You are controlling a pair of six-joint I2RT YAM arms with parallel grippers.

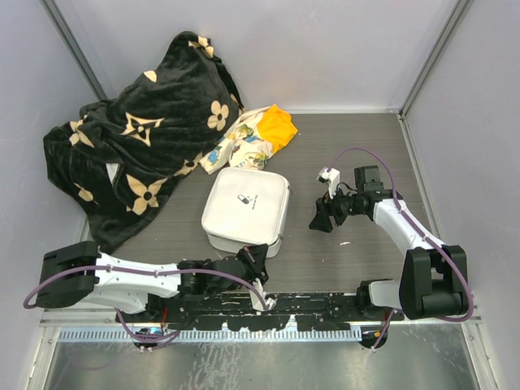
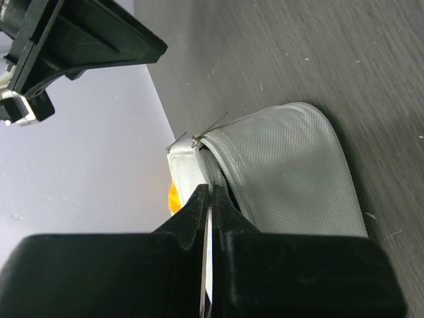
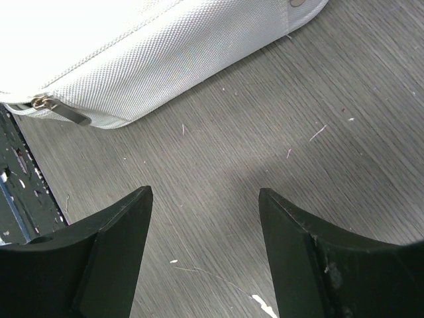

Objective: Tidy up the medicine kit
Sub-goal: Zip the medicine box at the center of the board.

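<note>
Medicine kit (image 1: 246,205) lay on the bench (image 1: 349,146) — I found left pincer (image 2: 211,197) closed tight at its zip, right pincer (image 3: 204,195) wide, empty.

Lower part of the medicine kit (image 2: 291,172) is hidden behind the closed fingers of the left gripper (image 2: 211,199). The thin pale strip seen between them cannot be identified. Beyond the fingers of the right gripper (image 3: 202,195), the kit is cut off by the top edge.
</note>
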